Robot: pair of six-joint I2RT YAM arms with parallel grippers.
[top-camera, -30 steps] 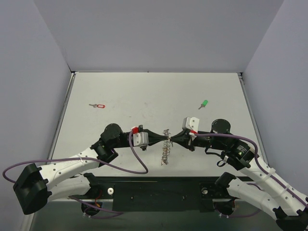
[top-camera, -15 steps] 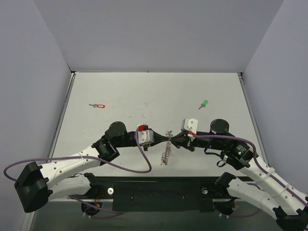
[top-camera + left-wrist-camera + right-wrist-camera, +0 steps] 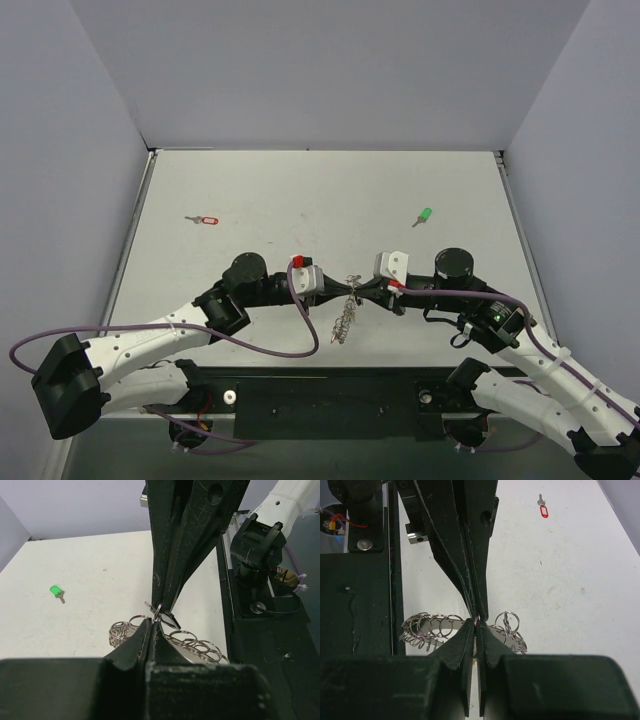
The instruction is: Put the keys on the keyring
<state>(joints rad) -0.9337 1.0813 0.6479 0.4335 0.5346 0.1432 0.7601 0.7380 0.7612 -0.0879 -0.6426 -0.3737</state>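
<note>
Now the keyring [image 3: 346, 308] hangs as a chain-like bunch of small silver rings near the front edge of the table [image 3: 300, 190], between the 2 arms. Its top loop is pinched from both sides. The left gripper [image 3: 340, 287] and the right gripper [image 3: 364, 291] meet tip to tip there, each with its fingers pressed narrow on this loop. The wrist views show the same: the jaws are closed on 1 thin ring, and the rest of the bunch hangs in the air below.

The red-tagged key [image 3: 205, 220] lies far to the left and the green-headed key [image 3: 424, 215] to the right, both well apart from the ring, and no claw holds either of them.

I judge that the step in hand is to steady or to open the loop. For this, 1 claw should keep its firm grip while the other works gently. A hard pull could make the thin wire slip out.

Compared with 1 second ago, the left arm has reached further toward the right one, and the meeting point has shifted slightly. The 2 loose keys have not moved.
</note>
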